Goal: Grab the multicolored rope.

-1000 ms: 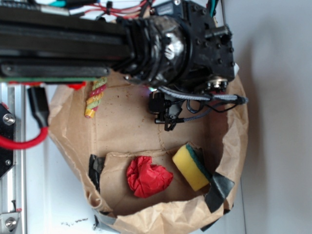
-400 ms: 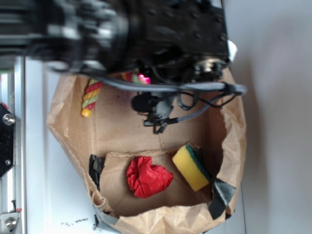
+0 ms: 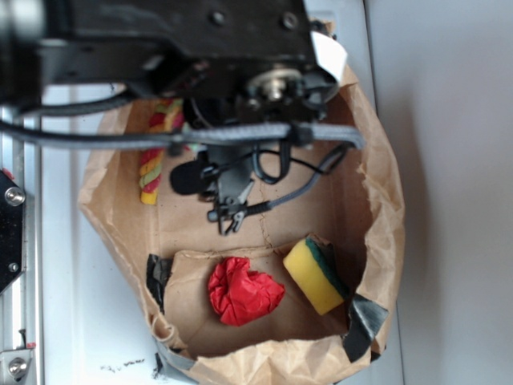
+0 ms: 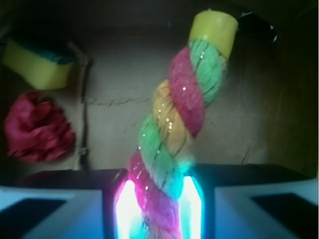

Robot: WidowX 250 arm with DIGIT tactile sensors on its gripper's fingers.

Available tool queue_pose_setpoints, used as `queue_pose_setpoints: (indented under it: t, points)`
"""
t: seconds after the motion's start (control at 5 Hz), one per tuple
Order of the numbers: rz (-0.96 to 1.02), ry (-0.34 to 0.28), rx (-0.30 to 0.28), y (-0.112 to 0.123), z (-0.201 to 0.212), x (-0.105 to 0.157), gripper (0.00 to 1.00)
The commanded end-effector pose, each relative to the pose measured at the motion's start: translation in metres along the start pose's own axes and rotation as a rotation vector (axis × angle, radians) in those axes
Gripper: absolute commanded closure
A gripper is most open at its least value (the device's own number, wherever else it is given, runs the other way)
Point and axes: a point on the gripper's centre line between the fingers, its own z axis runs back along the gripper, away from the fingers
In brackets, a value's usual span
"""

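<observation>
The multicolored rope (image 4: 179, 114) is a thick twist of red, yellow-orange and light-green strands with a yellow capped end. In the wrist view it runs from between my fingers away over the brown paper floor. My gripper (image 4: 158, 186) is shut on the rope, with the glowing pads (image 4: 124, 204) pressing it from both sides. In the exterior view the rope (image 3: 152, 164) shows at the upper left inside the bag, and its upper part passes under my black arm (image 3: 176, 32). The arm hides the gripper there.
A brown paper bag (image 3: 377, 200) with folded-down walls encloses everything. A yellow-green sponge (image 3: 314, 277) (image 4: 37, 67) and a crumpled red cloth (image 3: 243, 290) (image 4: 37, 127) lie at its near side. A grey braided cable (image 3: 240, 135) and a small dangling black part (image 3: 224, 200) hang under the arm.
My arm has risen and shifted a little left and now looms larger in the exterior view. More of the rope shows, and its yellow end has shifted slightly.
</observation>
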Motion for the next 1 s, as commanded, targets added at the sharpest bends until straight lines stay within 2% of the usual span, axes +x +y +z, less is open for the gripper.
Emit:
queue_pose_setpoints:
  t: [0.0, 0.6, 0.8]
  points:
    - [0.018, -0.111, -0.01, -0.017, 0.062, 0.022, 1.0]
    - [-0.068, -0.166, 0.001, -0.049, 0.081, 0.01, 1.0]
    - [-0.068, -0.192, 0.019, -0.046, 0.081, 0.009, 1.0]
